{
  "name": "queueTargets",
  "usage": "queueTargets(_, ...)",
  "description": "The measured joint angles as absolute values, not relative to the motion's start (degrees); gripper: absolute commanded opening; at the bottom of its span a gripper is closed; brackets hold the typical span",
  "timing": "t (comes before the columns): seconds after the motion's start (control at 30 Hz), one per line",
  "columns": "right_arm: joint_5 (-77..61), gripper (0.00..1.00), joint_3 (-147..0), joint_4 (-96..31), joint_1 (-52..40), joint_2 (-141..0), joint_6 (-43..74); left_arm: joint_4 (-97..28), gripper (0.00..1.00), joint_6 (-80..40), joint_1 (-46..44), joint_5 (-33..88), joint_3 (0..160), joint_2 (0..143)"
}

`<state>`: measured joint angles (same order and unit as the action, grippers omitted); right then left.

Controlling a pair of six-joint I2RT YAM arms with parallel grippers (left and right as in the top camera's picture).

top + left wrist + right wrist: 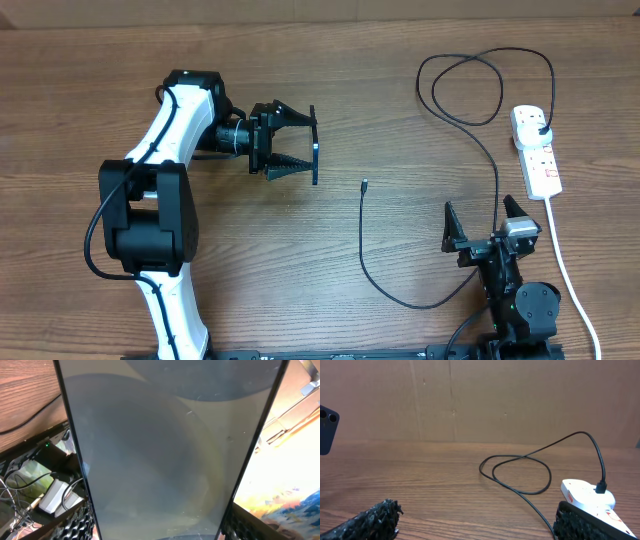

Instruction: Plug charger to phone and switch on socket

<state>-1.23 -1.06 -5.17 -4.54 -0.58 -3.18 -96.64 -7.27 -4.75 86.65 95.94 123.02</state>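
Observation:
My left gripper [307,143] is shut on the phone [315,172] and holds it edge-on above the table, left of centre. In the left wrist view the phone [165,445] fills the frame between the fingers [160,529], its face grey. Its dark back shows in the right wrist view [327,427]. The charger cable lies on the table with its free tip [364,184] right of the phone, and it loops [468,92] back to a black plug [541,129] in the white socket [538,160]. My right gripper [485,226] is open and empty, near the socket [585,496].
A thick white cord [566,262] runs from the socket toward the front edge, right of my right arm. The cable's loop [520,472] lies ahead of my right gripper [477,520]. A cardboard wall stands behind the table.

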Motion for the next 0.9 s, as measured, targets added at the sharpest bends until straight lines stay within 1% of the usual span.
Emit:
queueTargets(0.17,-1.48,1.0,-1.06,-5.13,-4.54,-0.58,-3.18,-96.64,0.75,-7.27,-4.75,86.85,95.94,123.02)
queueTargets(0.23,-3.97,1.0,-1.06,-4.67,-4.56,-0.58,-1.72,-96.64,0.75,-7.27,-4.75,86.87,95.94,123.02)
queueTargets(0.33,-13.19,1.0,-1.06,-3.53,-4.54,-0.58,6.35,-96.64,0.75,-7.27,-4.73,87.0,95.94,123.02)
queueTargets(0.47,-28.47,1.0,-1.06,-2.9,-4.54,-0.58,22.61,-96.64,0.75,-7.25,-4.73,87.02,95.94,123.02)
queueTargets(0.53,-34.15,1.0,-1.06,-2.07,-4.56,-0.58,31.99,-96.64,0.75,-7.27,-4.73,87.02,95.94,123.02)
queueTargets(0.6,-37.43,1.0,-1.06,0.69,-4.54,-0.64,37.06,-96.64,0.75,-7.27,-4.73,87.05,95.94,123.02)
queueTargets(0.73,-44.4,1.0,-1.06,7.55,-4.56,-0.6,41.95,-96.64,0.75,-7.25,-4.71,87.05,95.94,123.02)
queueTargets(0.9,-47.86,1.0,-1.74,7.09,-4.56,-0.62,43.68,-96.64,0.75,-7.27,-4.71,87.02,95.94,123.02)
